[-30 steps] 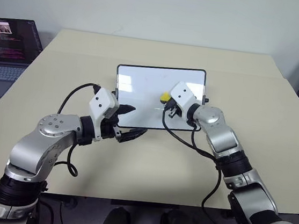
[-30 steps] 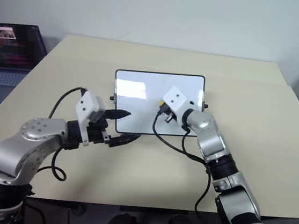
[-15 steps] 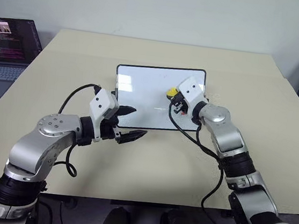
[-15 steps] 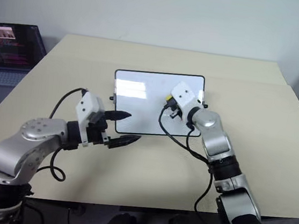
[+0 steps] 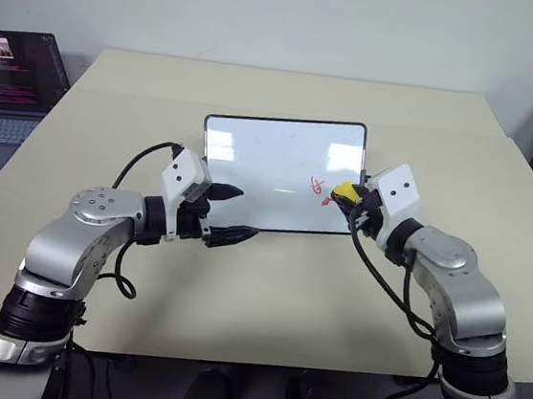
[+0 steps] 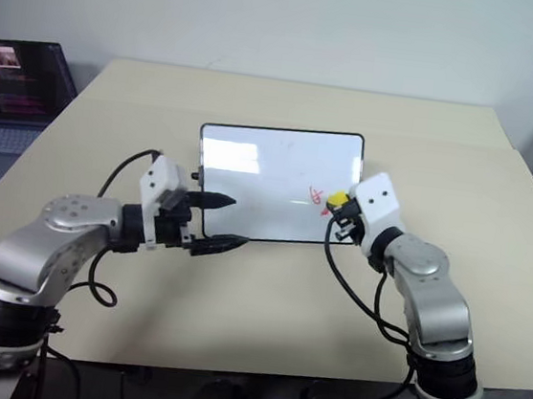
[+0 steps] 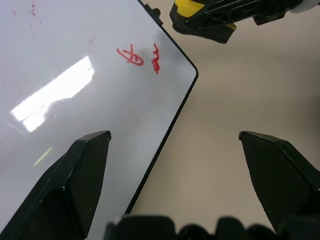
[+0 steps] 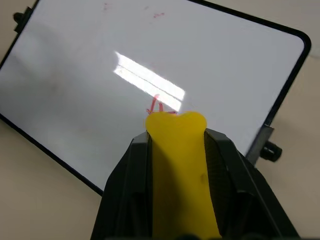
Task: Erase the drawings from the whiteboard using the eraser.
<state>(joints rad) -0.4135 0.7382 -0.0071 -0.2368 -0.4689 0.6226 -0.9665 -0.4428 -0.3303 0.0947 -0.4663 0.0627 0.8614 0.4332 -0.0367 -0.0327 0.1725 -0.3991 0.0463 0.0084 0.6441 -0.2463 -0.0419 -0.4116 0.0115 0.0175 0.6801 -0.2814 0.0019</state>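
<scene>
Two red drawings (image 5: 321, 187), a loop and a squiggle, sat on the whiteboard (image 5: 271, 162) just ahead of the right gripper (image 5: 349, 195), near the board's right short edge. Right gripper was clenched on the eraser (image 5: 346, 188), the yellow block sandwiched between both black fingers (image 8: 127, 175) and sticking out past their tips. Eraser hung at the board's right edge, just beside the marks; whether it touched the board could not be judged. Faint reddish specks showed toward the board's far side. Left gripper (image 5: 229, 215) was released, its fingers (image 7: 75, 180) spread wide apart, one finger over the white board near its front edge, the other over the bare tan surface (image 5: 265, 296) in front of that edge. Contact with the board could not be made out. Whiteboard lay flat between the two grippers. Off beyond the left gripper, past the surface edge, stood an open laptop (image 5: 15, 84).
</scene>
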